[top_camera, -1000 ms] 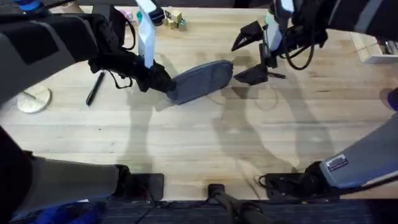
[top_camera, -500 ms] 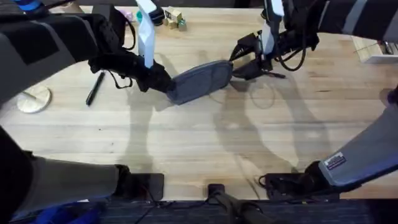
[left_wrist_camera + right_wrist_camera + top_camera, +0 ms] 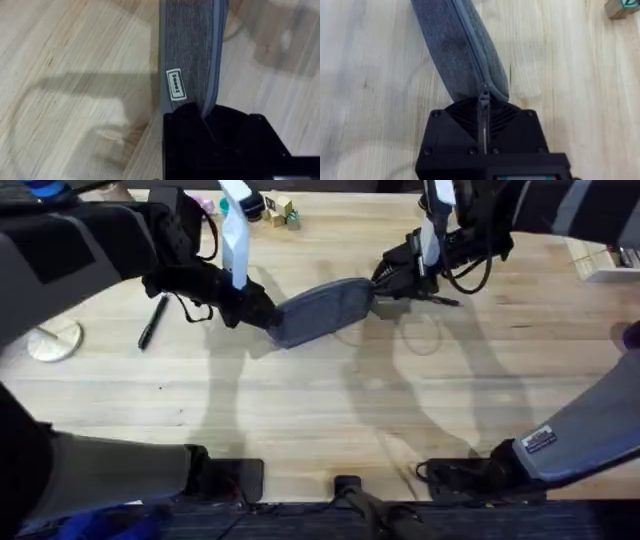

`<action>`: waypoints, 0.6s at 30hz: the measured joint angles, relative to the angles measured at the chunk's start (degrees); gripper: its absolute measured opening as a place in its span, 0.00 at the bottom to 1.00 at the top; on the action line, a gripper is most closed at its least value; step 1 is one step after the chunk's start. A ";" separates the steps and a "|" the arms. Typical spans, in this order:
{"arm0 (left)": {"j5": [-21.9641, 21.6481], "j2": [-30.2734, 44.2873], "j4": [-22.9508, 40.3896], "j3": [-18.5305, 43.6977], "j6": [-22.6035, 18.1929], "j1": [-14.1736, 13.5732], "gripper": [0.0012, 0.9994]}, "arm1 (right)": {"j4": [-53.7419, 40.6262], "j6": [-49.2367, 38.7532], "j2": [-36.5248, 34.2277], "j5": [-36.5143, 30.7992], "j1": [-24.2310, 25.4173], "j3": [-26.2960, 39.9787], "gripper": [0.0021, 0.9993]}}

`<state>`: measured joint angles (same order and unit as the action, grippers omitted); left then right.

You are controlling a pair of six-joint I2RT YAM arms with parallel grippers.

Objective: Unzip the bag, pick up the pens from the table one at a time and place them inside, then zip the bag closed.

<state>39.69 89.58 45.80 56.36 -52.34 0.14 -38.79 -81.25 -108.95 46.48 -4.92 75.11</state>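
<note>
Your left gripper (image 3: 258,311) was clamped on the left end of the bag (image 3: 322,309), which was held up over the upper middle of the table (image 3: 320,410). Your right gripper (image 3: 385,277) had pinched the zipper pull (image 3: 484,97). 1 pen (image 3: 152,321) lay upper left.

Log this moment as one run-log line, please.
phase: unzip start | left gripper: shut on bag end | right gripper: shut on zipper pull | pen: on table

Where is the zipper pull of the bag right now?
In the right wrist view the zipper pull sits at the bag's end, pinched in the right gripper. Overhead, that is the bag's right end; the left gripper clamps the other end.
</note>
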 joint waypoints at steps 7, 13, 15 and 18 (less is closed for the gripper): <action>-0.07 0.00 -0.25 0.02 0.00 0.00 0.04 | -0.37 -0.15 5.61 -1.73 -0.69 0.00 0.03; -0.13 0.00 -0.38 0.01 0.00 -0.02 0.04 | -0.44 -0.15 7.30 -3.36 -2.73 0.00 0.03; -0.20 0.00 -0.39 0.01 0.00 0.00 0.04 | -0.21 -0.15 7.31 -3.61 -3.66 0.00 0.03; -0.22 0.00 -0.44 0.00 0.00 -0.02 0.04 | 1.05 -0.17 7.33 -3.61 -5.68 0.00 0.03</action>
<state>39.46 89.58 45.36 56.36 -52.34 0.12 -37.74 -81.42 -101.62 42.87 -10.61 75.11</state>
